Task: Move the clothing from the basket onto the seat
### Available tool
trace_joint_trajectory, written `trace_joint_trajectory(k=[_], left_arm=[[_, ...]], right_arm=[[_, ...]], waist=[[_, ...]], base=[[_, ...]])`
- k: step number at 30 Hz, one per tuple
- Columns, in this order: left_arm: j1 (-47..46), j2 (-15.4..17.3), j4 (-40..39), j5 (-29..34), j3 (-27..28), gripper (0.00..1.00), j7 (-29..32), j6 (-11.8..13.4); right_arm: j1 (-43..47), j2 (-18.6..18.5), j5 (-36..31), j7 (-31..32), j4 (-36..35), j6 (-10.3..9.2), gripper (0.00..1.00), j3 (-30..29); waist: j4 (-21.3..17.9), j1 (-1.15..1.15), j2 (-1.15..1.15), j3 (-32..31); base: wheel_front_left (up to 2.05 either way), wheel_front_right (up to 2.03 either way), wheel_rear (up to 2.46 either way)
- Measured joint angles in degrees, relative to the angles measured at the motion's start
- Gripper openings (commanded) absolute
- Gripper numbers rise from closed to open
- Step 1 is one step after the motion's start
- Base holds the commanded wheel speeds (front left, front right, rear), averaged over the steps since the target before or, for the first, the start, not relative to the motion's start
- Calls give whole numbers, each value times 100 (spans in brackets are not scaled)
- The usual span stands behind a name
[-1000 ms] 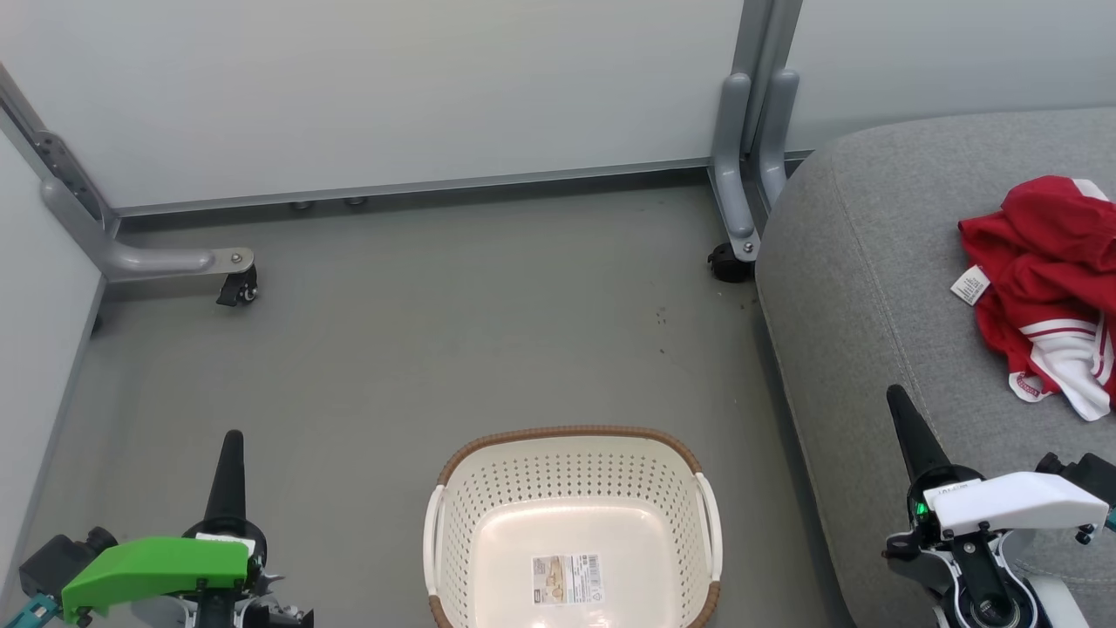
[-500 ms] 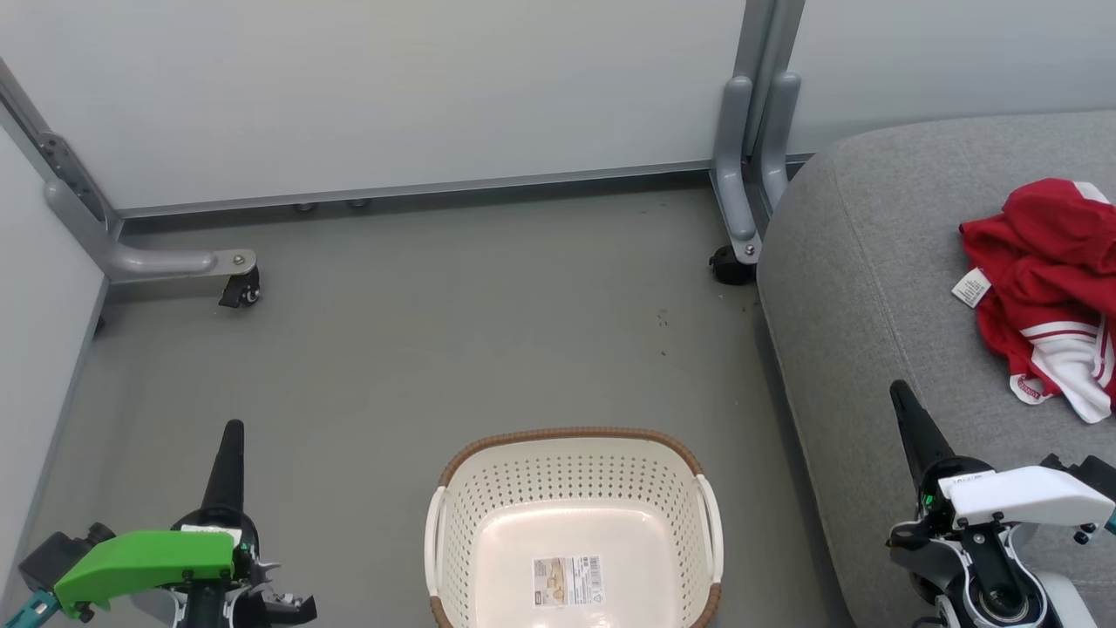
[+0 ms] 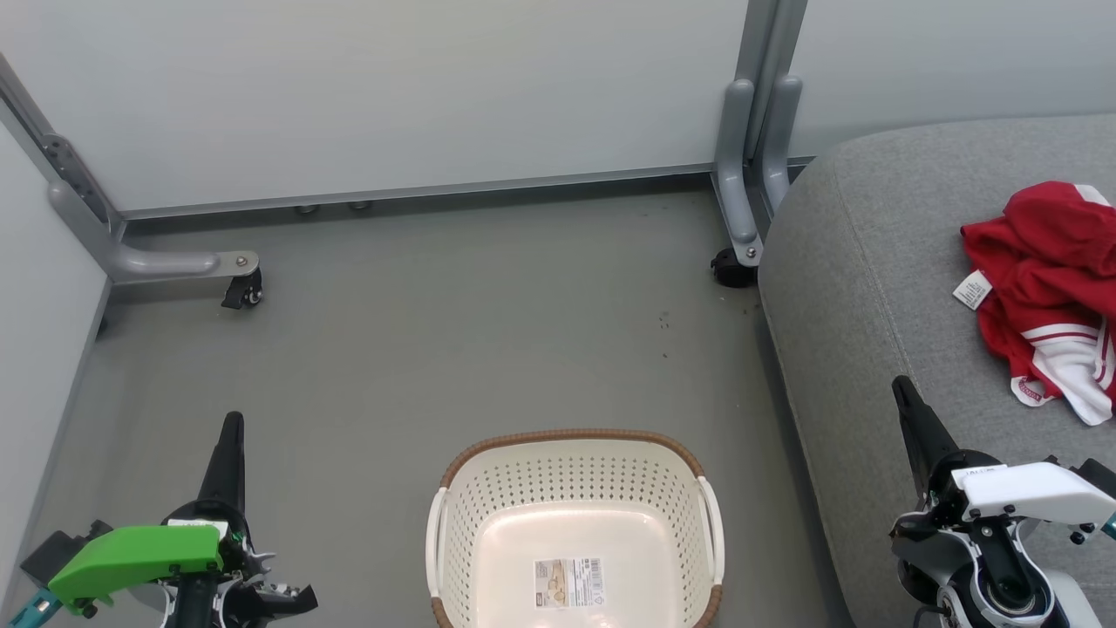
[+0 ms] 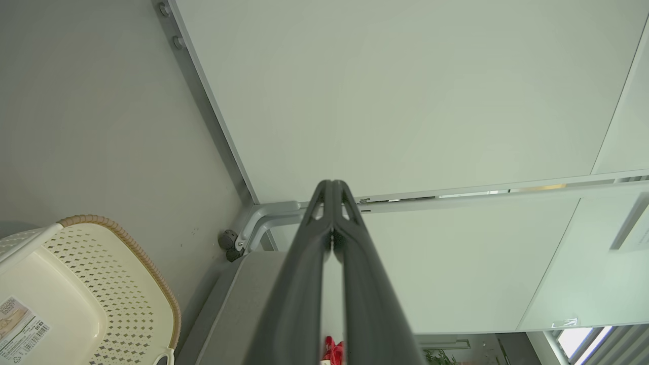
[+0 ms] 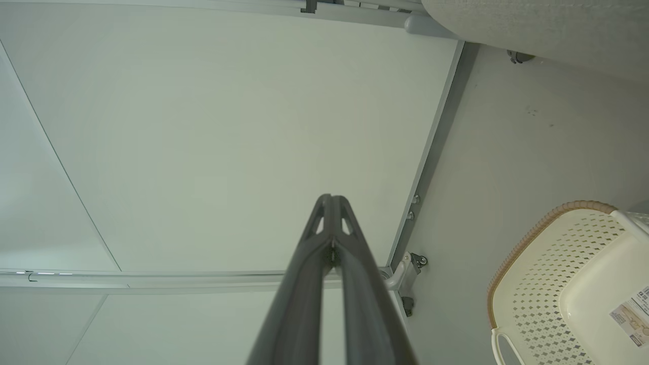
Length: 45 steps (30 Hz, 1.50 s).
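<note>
The red clothing (image 3: 1046, 279), shorts with white stripes and a small white label, lies crumpled on the light-grey seat (image 3: 881, 288) at the right. On the floor at bottom centre stands the cream perforated basket (image 3: 571, 475) with a brown rim, holding nothing but a paper sticker on its floor. My left gripper (image 3: 232, 425) is at the lower left, left of the basket, fingers together and holding nothing. Over the seat's front edge my right gripper (image 3: 899, 385) is shut and holds nothing, below and left of the clothing. Both wrist views show closed fingers (image 4: 332, 185) (image 5: 330, 198).
Pale partition panels on grey metal feet with castors (image 3: 241, 292) (image 3: 731, 266) close off the back and left of the grey floor (image 3: 436, 331). The basket (image 4: 76, 299) (image 5: 568, 284) also shows in both wrist views.
The head camera has shifted slightly, so the whole scene sits a little lower. Both grippers have moved a little toward the top of the view. The clothing and basket have not moved.
</note>
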Motion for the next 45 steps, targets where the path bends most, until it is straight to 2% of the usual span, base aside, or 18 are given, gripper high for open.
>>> trace_joint_trajectory(k=[16, 45], left_arm=[[-96, -10, 11, -611, 56, 0, 157, -18], [-108, -12, 11, -612, 57, 0, 157, -19]], right_arm=[[-103, 14, 588, 83, 132, 1, 0, -89], [-114, 53, 554, 140, 136, 1, 0, -155]], waist=[[17, 0, 0, -25], [17, 0, 0, -25]], base=[[0, 0, 0], [0, 0, 0]])
